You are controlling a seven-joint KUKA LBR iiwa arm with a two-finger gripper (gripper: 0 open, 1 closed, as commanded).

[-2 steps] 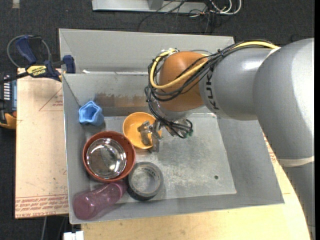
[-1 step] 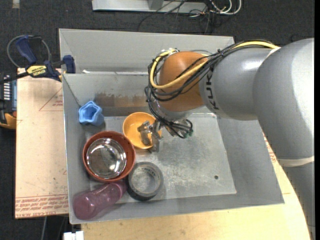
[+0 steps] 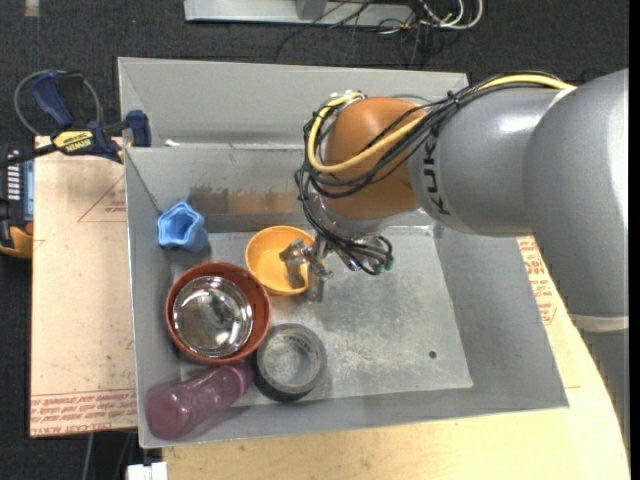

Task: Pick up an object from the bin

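Observation:
My gripper point(image 3: 306, 270) is low in the middle of the bin, at the right rim of a small orange bowl point(image 3: 272, 256). One finger point(image 3: 294, 259) reaches inside the bowl and the other stands just outside its rim, so the jaws are apart with the rim between them. The bowl rests upright on the bin floor. In front of the gripper lies a grey tape roll point(image 3: 290, 360), flat on the floor. Left of that, a shiny metal bowl point(image 3: 212, 314) sits inside a red-brown bowl point(image 3: 179, 339).
A blue crumpled cup point(image 3: 181, 227) stands at the bin's back left. A purple tumbler point(image 3: 193, 401) lies on its side in the front left corner. The arm with its orange cover and cables hangs over the bin's back right. Bare floor stretches to the gripper's right.

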